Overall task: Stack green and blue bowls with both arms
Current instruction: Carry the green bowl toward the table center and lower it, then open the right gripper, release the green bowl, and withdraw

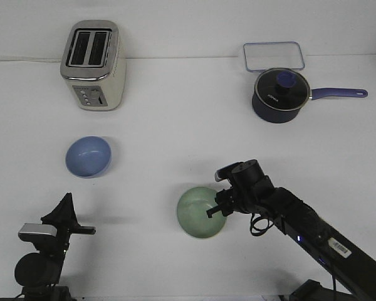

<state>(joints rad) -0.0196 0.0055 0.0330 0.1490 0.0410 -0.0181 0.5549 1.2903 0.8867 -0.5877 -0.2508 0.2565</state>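
Green bowl [200, 212] rim under right gripper [217, 211]; blue bowl [88, 157] apart.

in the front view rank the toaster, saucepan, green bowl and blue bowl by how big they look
1. toaster
2. saucepan, close behind if its long handle counts
3. green bowl and blue bowl look alike; green appears slightly bigger, but it lies nearer the camera, so no ranking between them.

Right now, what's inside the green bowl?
The green bowl looks empty over the part that shows. The right gripper sits at its right rim and covers that side, so the interior under it cannot be seen.
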